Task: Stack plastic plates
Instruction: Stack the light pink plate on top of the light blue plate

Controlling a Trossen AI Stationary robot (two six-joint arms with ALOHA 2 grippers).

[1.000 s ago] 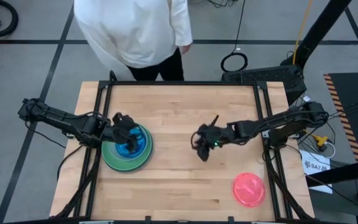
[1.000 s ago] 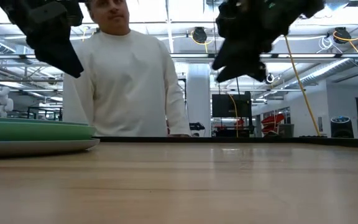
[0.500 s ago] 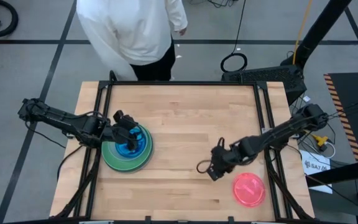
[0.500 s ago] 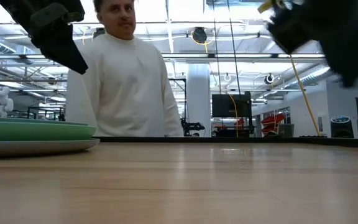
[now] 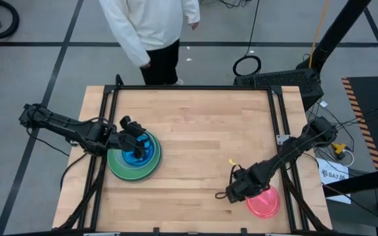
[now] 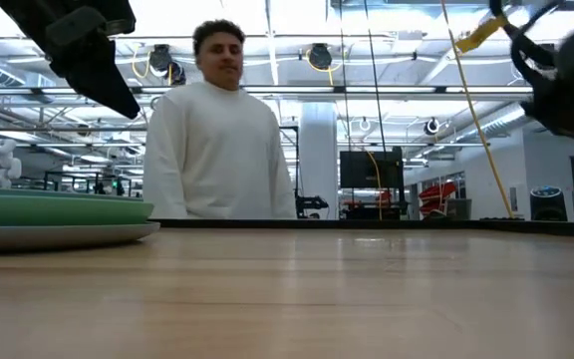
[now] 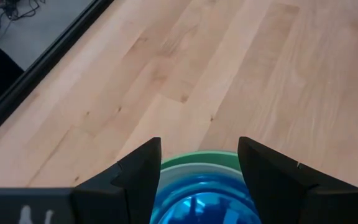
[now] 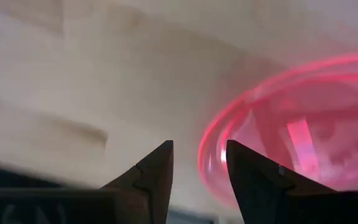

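Observation:
A stack of plates (image 5: 134, 160) sits on the table's left half: a grey plate (image 5: 152, 172) at the bottom, a green one (image 5: 117, 164) on it, and blue ones (image 5: 141, 152) on top. The stack also shows in the low view (image 6: 58, 214). My left gripper (image 5: 136, 139) hovers open over the stack; in the left wrist view (image 7: 199, 146) the blue plate (image 7: 204, 202) shows between its fingers. A pink plate (image 5: 264, 201) lies flat near the table's near right corner. My right gripper (image 5: 231, 192) is open just left of the pink plate (image 8: 291, 137), apart from it.
A person in a white top (image 5: 153, 26) stands behind the table's far edge and also shows in the low view (image 6: 217, 140). Bare wood (image 5: 195, 131) lies between the stack and the pink plate. Black frame rails (image 5: 284, 124) run along the table's sides.
My right gripper has swung from the table's middle toward the near right corner and come down beside the pink plate. The person behind the table has shifted toward the right.

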